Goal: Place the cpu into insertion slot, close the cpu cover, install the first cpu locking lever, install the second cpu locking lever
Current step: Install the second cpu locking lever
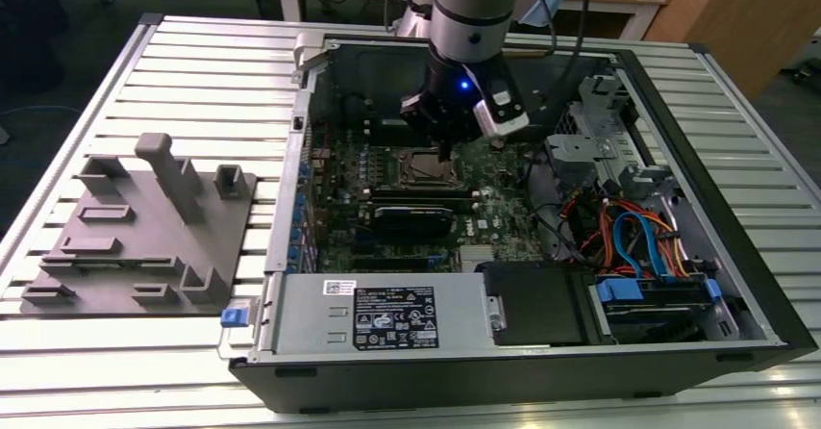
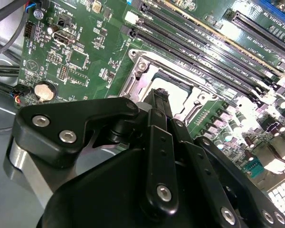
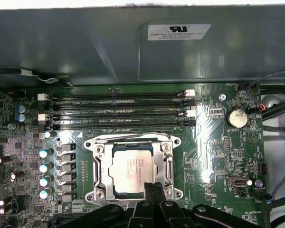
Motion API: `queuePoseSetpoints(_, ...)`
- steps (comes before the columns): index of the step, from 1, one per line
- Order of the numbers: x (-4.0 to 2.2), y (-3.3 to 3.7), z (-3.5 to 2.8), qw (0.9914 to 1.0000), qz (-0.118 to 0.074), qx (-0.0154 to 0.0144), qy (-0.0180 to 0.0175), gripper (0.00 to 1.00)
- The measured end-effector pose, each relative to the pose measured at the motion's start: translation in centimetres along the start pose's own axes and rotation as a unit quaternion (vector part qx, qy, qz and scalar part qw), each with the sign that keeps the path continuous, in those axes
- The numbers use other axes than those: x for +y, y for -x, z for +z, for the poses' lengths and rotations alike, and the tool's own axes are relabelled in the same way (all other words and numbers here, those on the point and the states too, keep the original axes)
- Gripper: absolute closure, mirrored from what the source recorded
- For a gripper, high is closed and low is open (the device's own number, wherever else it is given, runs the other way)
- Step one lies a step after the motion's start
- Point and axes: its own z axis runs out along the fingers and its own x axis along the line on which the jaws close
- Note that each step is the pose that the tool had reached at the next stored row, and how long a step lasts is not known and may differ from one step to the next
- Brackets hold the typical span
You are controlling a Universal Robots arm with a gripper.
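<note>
The cpu [image 3: 131,169], a square chip with a dull silver top, lies flat in the insertion slot [image 1: 421,166] on the green board inside the open computer case. The cpu cover [image 3: 133,139], a silver frame with a big window, lies down around the chip. In the first wrist view my gripper [image 3: 152,186] hovers at the near edge of the socket, its two black fingers pressed together with nothing seen between them. In the second wrist view the gripper [image 2: 158,98] points at the cover [image 2: 143,67]. In the exterior view the gripper [image 1: 445,148] hangs just beside the slot.
Long black memory slots [image 3: 118,111] run beside the socket, and a coin battery [image 3: 237,116] sits near them. The case wall [image 3: 85,47] rises behind. Coloured cables [image 1: 629,237] and a power supply [image 1: 372,314] crowd the case. A grey fixture [image 1: 141,227] stands on the slatted table at the exterior view's left.
</note>
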Motion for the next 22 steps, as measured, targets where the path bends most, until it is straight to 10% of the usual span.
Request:
queuePoseSetpoints(8,-1.13,0.05,-0.05,1.00000,0.000,0.0000,0.0000,0.90)
queuePoseSetpoints(22,-1.20,0.06,-0.05,1.00000,0.000,0.0000,0.0001,0.90)
